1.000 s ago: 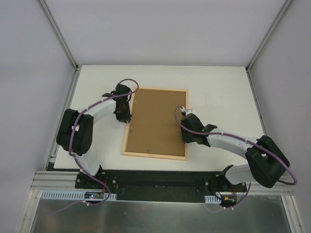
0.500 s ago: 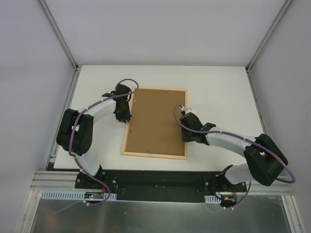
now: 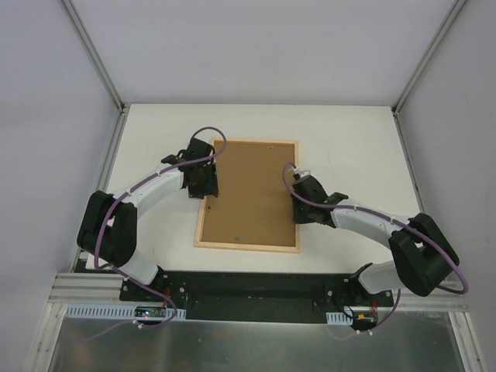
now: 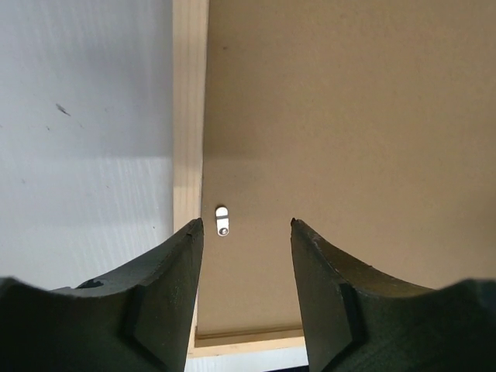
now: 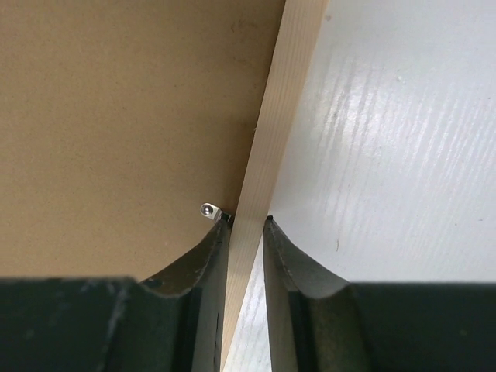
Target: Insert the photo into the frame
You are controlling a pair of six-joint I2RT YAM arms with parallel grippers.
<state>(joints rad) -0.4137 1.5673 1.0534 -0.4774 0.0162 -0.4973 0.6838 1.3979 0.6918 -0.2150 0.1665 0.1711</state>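
Observation:
The frame (image 3: 246, 246) of light wood lies face down on the white table, with the brown backing board (image 3: 249, 194) filling it. The photo is hidden. My left gripper (image 3: 208, 186) is open and empty above the frame's left rail (image 4: 188, 116), its fingers either side of a small metal tab (image 4: 222, 220) on the board (image 4: 349, 116). My right gripper (image 3: 298, 203) is shut on the frame's right rail (image 5: 279, 116), one finger on the board side by another metal tab (image 5: 209, 210), the other on the table side.
The white table (image 3: 349, 147) runs round the frame on all sides. Metal posts stand at the back corners (image 3: 120, 107). The arms' black base rail (image 3: 248, 283) lies just in front of the frame's near edge.
My left gripper has moved right, from beside the frame's left edge to over the rail and board. My right gripper has shifted slightly along the right rail.

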